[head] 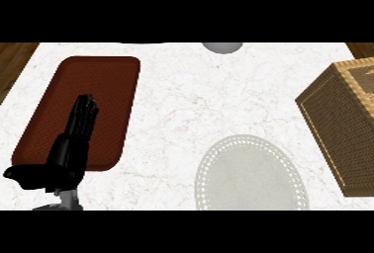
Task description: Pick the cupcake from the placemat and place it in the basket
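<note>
Stretched out flat, the left hand (pixel 73 141) lies over the dark red-brown tray (pixel 95 89) at the left of the white marble table (pixel 211 99), fingers (pixel 84 111) straight and together pointing away from the robot, thumb (pixel 18 173) splayed out to the left; it holds nothing. No cupcake shows anywhere. A woven wicker basket (pixel 343 123) stands at the right edge, well apart from the hand. A pale oval doily-like mat (pixel 248 175) lies between them, nearer the lower edge. A grey rounded object (pixel 223 46) peeks in at the top.
</note>
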